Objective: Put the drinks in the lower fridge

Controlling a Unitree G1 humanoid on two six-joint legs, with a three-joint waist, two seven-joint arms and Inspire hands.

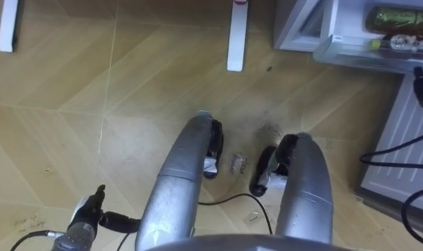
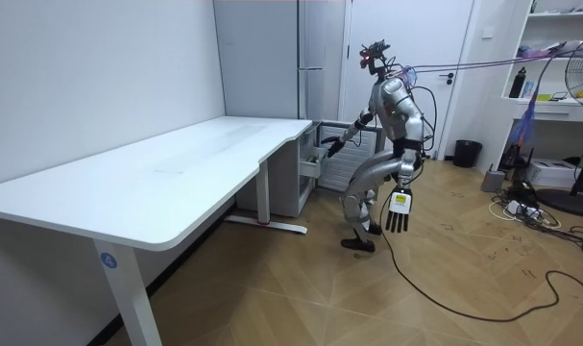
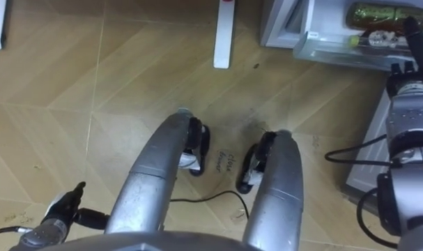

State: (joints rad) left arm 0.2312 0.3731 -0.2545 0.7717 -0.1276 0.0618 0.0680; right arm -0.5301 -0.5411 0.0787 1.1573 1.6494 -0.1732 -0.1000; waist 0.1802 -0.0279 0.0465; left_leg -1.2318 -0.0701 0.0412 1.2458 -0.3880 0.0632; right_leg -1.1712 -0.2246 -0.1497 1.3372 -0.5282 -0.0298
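Dark-fingered and stretched forward, the right hand (image 3: 414,42) reaches over the rim of the open fridge drawer (image 3: 336,54). Its fingers are open and hold nothing.

Just beside its fingertips, inside the drawer, a green bottle (image 3: 375,12) lies on its side. A clear bottle (image 3: 382,38) with a yellow-green cap lies flat right next to it. They probably lie flat because the low drawer is too shallow for them to stand. Both drinks look already stowed, so the task seems close to done.

The robot stands with its knees bent, which brings that hand down to the drawer's height.

Well away from the drawer, the left hand (image 2: 399,211) hangs at the robot's side with straight fingers and holds nothing, likely because the reach needs one arm only. Beyond the drawer, on the far side from the right hand, stands the white desk (image 2: 176,173).
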